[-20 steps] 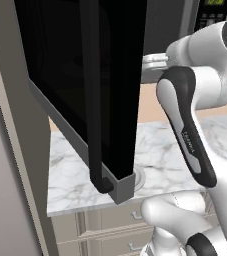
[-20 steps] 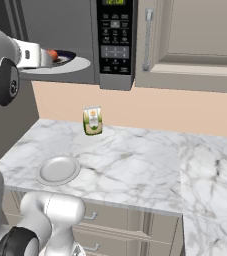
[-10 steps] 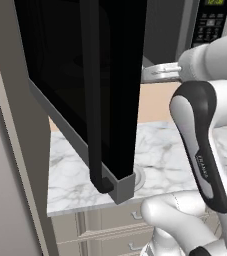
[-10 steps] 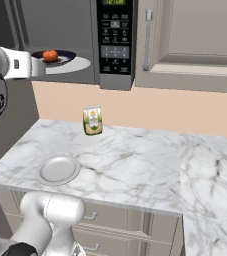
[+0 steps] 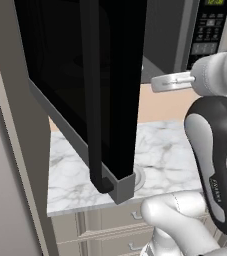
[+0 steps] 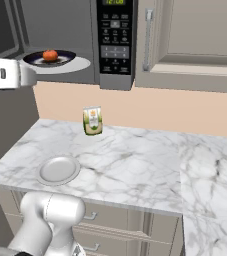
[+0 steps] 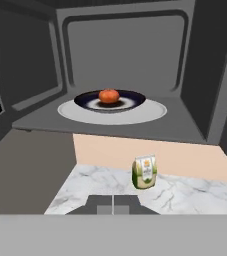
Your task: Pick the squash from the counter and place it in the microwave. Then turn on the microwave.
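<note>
Squash (image 7: 108,95) sits ahead of and above the gripper (image 7: 113,206), whose fingers are pressed together holding nothing. It rests on a dark dish (image 7: 130,102) atop the turntable inside the open microwave (image 7: 205,90). Nearer, below, a carton (image 7: 144,172) stands on the counter (image 7: 195,195).

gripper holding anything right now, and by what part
Nothing is held. The gripper is shut and empty, its fingers together, while the squash sits on the dark plate inside the open microwave.
</note>
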